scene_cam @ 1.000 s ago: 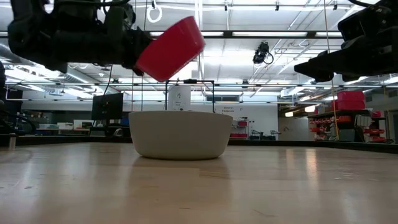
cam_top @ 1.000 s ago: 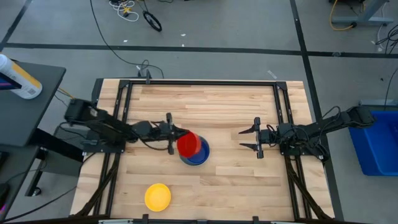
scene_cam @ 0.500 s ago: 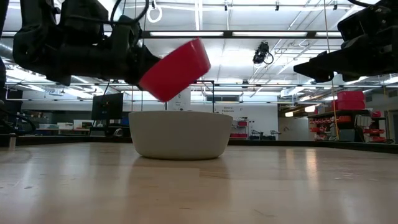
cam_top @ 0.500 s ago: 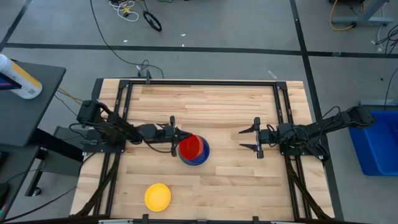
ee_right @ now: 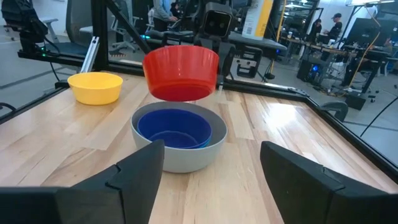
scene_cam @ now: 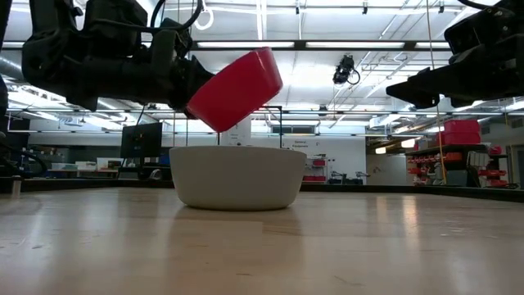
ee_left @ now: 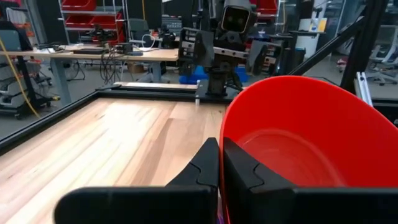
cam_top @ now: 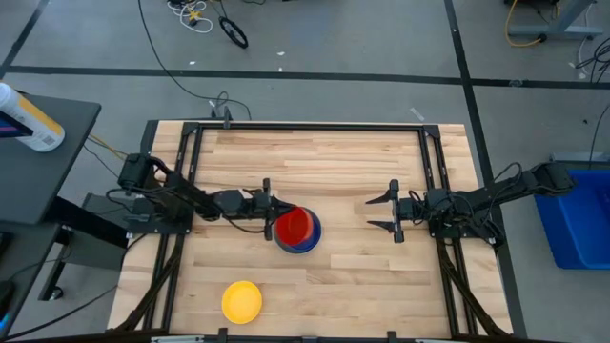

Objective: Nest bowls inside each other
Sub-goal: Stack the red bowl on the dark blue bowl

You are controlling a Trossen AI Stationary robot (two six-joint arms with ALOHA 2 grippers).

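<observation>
My left gripper (cam_top: 270, 211) is shut on a red bowl (cam_top: 294, 224), which hangs just above a grey bowl (scene_cam: 237, 176) at the table's middle. Inside the grey bowl (ee_right: 180, 155) a blue bowl (ee_right: 174, 129) sits nested. The grey bowl stands on its base on the wood. A yellow bowl (cam_top: 242, 301) stands alone near the table's near edge, to the left. My right gripper (cam_top: 394, 212) waits open to the right of the stack, above the table, with nothing between its fingers. My left gripper pinches the red bowl's rim (ee_left: 222, 134) on the side toward the table's left, one finger (ee_left: 239, 171) inside the bowl and one outside. The fingers come in level from the table's left. The bowl (scene_cam: 235, 88) is lifted clear of the grey bowl, tilted, its free side higher.
A black metal frame (cam_top: 305, 127) runs along the table's far edge and down both sides. Bare wood lies between the stack and my right gripper (ee_right: 217, 180) and along the far half of the table. The yellow bowl (ee_right: 95, 87) stands well apart from the stack.
My left gripper has come down and a little toward the table's right with the red bowl, staying shut on its rim. The bowl now hangs lower, closer over the grey bowl, still tilted and clear of it.
</observation>
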